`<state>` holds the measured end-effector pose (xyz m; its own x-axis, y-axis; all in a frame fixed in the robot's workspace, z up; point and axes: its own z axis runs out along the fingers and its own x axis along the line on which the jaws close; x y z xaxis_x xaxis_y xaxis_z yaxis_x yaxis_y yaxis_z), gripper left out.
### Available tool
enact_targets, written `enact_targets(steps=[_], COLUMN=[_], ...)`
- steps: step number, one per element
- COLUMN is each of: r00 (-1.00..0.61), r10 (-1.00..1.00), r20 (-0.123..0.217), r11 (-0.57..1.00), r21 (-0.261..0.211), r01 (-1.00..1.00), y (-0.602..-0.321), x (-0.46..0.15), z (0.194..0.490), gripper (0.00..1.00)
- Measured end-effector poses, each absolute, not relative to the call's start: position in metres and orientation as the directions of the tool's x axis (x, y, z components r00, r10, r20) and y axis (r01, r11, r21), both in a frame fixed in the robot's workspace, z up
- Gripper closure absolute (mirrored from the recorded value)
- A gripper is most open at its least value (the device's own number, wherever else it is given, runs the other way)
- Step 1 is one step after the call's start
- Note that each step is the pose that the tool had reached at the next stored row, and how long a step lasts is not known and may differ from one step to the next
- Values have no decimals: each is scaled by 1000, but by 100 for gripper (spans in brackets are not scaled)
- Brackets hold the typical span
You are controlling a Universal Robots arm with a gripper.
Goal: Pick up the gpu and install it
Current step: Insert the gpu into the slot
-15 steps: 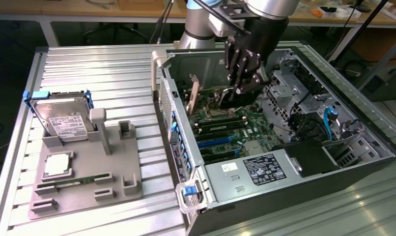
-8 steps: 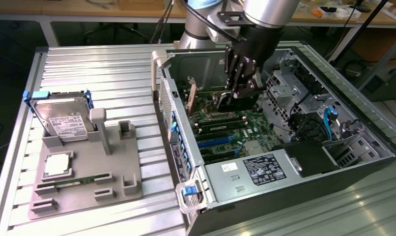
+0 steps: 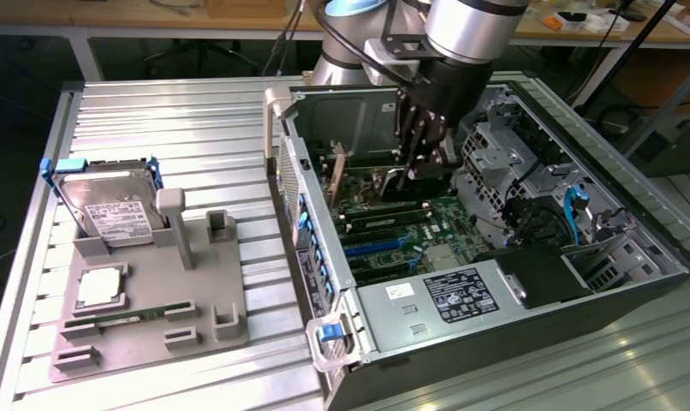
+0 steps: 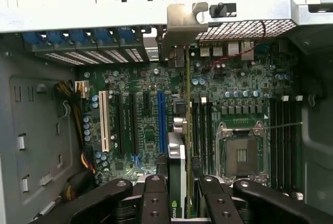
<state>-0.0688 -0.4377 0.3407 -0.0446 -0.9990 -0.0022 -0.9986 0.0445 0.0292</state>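
My gripper (image 4: pixel 182 203) reaches down into the open computer case (image 3: pixel 528 291) and is shut on the gpu (image 4: pixel 184 130). In the wrist view the card stands edge-on between my two black fingers (image 4: pixel 156 198), running over the green motherboard (image 4: pixel 140 78) just beside the blue slot (image 4: pixel 161 122). Its silver end bracket (image 4: pixel 182 18) is still clear of the case's rear slot openings. In the exterior view my gripper (image 3: pixel 419 175) holds the dark card (image 3: pixel 419 187) low over the motherboard in the middle of the case. Whether the card's edge sits in a slot I cannot tell.
A grey fixture (image 3: pixel 151 317) lies on the ribbed table at the exterior view's left, with a hard drive in a blue frame (image 3: pixel 111 201) and a slim memory stick (image 3: pixel 133 315). Inside the case are a drive cage (image 3: pixel 494 145), a power supply (image 3: pixel 460 295), cables and a CPU socket (image 4: pixel 240 154).
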Motion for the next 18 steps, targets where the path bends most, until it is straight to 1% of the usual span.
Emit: enact_targets(steps=[7,12,18], r00=[-47,-47,-47], r10=[-999,-999,-999], r20=[-2,-2,-3], r11=[47,47,47], r21=[28,17,14], r01=[-998,-999,-999], y=[-446,-447,-454], x=[-66,-66,-66], z=[332,325,317], gripper=[73,73,73])
